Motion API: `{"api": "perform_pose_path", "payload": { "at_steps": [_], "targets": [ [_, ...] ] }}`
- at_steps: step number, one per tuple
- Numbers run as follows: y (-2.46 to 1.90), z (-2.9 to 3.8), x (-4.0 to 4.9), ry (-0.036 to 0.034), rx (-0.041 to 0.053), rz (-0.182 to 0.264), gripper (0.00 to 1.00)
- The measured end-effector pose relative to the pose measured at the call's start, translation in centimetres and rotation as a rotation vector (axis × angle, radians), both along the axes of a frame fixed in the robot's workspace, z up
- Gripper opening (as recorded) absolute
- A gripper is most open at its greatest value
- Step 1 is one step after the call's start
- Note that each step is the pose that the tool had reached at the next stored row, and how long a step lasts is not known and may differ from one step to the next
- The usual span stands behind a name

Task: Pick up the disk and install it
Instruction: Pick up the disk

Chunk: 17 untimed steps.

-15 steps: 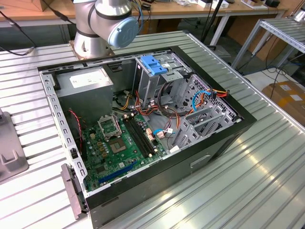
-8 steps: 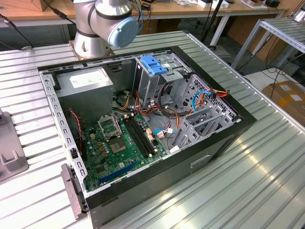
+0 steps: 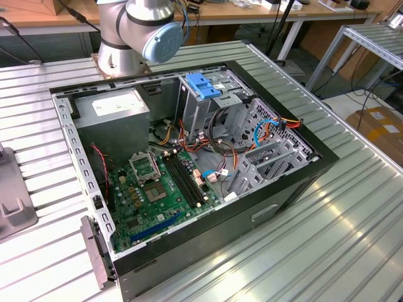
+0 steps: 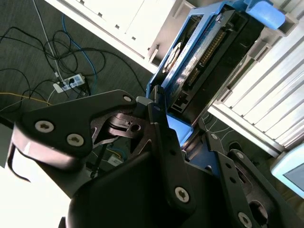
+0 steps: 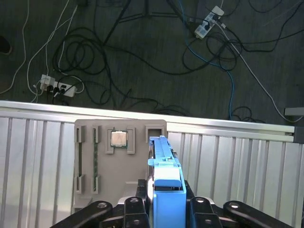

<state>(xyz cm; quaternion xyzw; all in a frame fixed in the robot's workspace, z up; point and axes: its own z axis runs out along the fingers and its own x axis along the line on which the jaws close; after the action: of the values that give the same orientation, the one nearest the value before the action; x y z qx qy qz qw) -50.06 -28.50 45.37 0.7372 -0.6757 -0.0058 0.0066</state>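
Gripping the disk (image 5: 166, 164) by its blue rails, the gripper (image 5: 167, 192) has its jaws narrow, one pressed to each flank as far as both wrist views show. The disk hangs in the gripper, well above the grey holder (image 5: 95, 152) on the desk (image 5: 38, 161). Doing this well likely means a square clamp and a straight, untwisted pull.

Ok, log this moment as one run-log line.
phase: pickup | gripper: closed on the disk, holding it in the air | disk: raised clear of grey parts tray | install: not done
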Motion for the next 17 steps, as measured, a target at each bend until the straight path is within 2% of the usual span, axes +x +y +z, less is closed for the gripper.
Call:
{"api": "perform_pose_path", "payload": {
  "at_steps": [5,12,17],
  "targets": [
    [0.00,1.42,0.00,-0.0002,0.0000,0.000,0.37],
    [0.00,2.75,0.00,0.0000,0.0000,0.000,0.37],
    [0.00,2.83,0.00,0.0000,0.0004,0.000,0.37]
  ]
}}
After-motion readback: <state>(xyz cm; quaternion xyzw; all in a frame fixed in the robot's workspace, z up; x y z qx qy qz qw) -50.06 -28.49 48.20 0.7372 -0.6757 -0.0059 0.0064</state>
